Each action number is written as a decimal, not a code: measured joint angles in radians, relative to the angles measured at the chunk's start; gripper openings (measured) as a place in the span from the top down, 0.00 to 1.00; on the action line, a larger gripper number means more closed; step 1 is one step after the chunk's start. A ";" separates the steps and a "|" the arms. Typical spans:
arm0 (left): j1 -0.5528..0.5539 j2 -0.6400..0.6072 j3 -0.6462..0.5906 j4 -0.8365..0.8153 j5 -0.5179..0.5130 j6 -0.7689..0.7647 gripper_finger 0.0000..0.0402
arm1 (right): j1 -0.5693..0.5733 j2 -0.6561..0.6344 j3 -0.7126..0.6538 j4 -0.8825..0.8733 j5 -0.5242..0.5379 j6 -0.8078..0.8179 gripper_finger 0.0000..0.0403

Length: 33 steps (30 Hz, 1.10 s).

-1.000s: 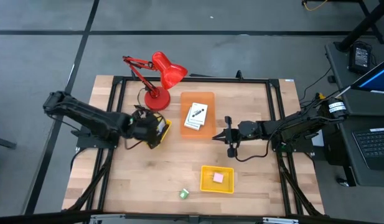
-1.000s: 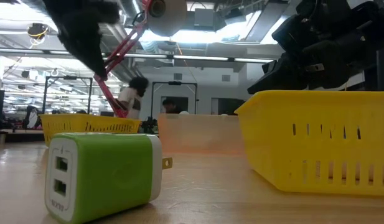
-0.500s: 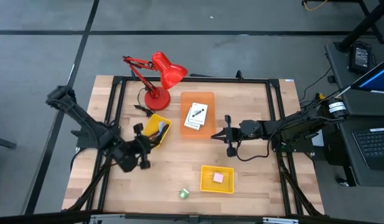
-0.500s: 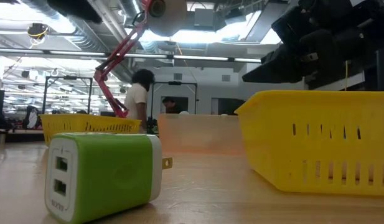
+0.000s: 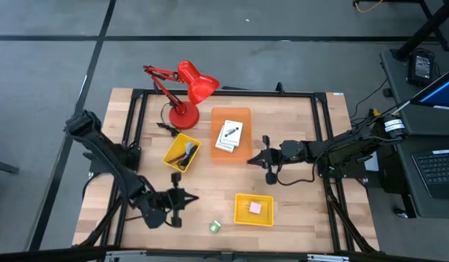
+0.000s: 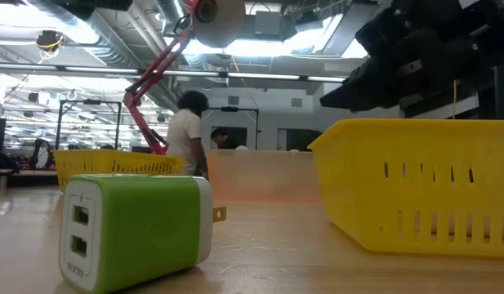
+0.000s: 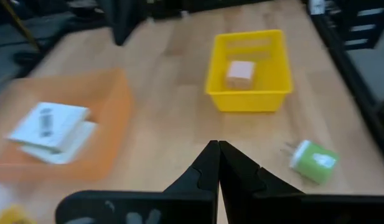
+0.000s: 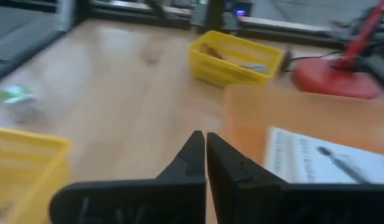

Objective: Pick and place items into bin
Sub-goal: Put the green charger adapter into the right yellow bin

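A green block (image 5: 215, 227) lies on its side on the wood near the front edge, also in the left wrist view (image 7: 313, 162). A pink block (image 7: 240, 71) sits in a small yellow bin (image 5: 254, 209). Two white cards (image 5: 229, 135) lie on an orange tray (image 5: 231, 116). Cords lie in another yellow bin (image 5: 182, 151). My left gripper (image 5: 185, 198) is shut and empty above the wood, left of the front bin. My right gripper (image 5: 255, 156) is shut and empty beside the tray's right edge.
A red desk lamp (image 5: 186, 91) stands at the far left of the table. Black frame rails (image 5: 224, 93) run around the tabletop. Bare wood (image 5: 209, 185) lies between the two yellow bins. A person (image 6: 186, 131) stands in the room beyond the table.
My left gripper has swung away from the yellow bin with the cords toward the table's near edge, turning as it went, and now points toward the front yellow bin. Nothing came away with it. The items have stayed where they were.
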 joint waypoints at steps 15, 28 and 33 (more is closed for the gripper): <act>0.001 0.061 -0.023 0.306 0.163 0.255 0.99 | 0.133 0.000 0.000 0.004 -0.106 0.125 1.00; 0.055 -0.195 -0.457 0.810 0.291 0.313 0.99 | 0.204 0.000 0.000 0.022 -0.045 0.190 1.00; 0.053 -0.223 -0.502 0.839 0.342 0.327 1.00 | 0.205 0.000 0.000 0.101 -0.045 0.159 1.00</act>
